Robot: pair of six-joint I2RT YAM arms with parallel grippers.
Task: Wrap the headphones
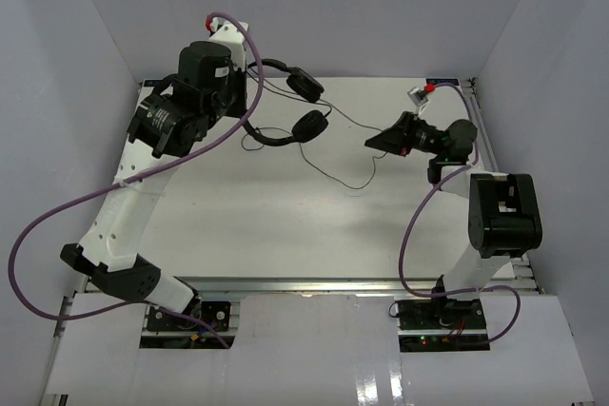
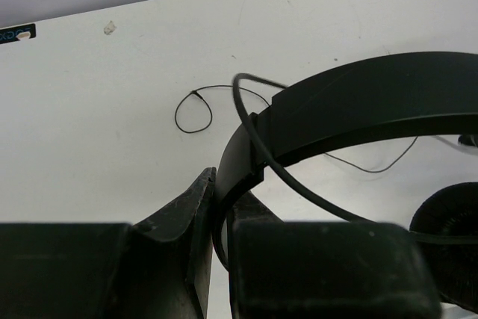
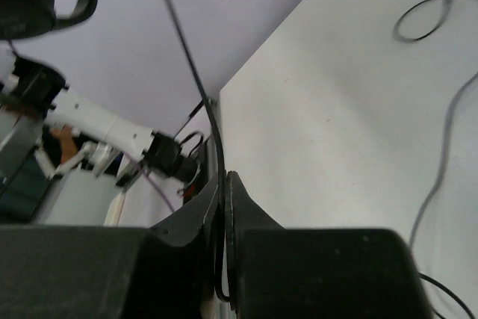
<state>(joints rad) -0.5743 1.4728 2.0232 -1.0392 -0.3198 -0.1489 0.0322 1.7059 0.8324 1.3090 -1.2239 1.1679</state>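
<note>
The black headphones (image 1: 285, 135) hang above the table's back left, with both round earcups (image 1: 309, 125) pointing right. My left gripper (image 1: 246, 105) is shut on the thin headband (image 2: 358, 102); its fingers (image 2: 190, 207) pinch the band's middle in the left wrist view. The thin black cord (image 1: 347, 122) runs from the earcups to my right gripper (image 1: 372, 143), which is shut on it. In the right wrist view the cord (image 3: 196, 72) passes between the closed fingers (image 3: 243, 207). Slack cord (image 1: 335, 176) lies looped on the table.
The white table (image 1: 285, 225) has grey walls on three sides. A small cord loop (image 2: 193, 110) lies on the table under the headband. A purple robot cable (image 1: 57, 211) sweeps round the left arm, and another (image 1: 407, 235) hangs by the right arm.
</note>
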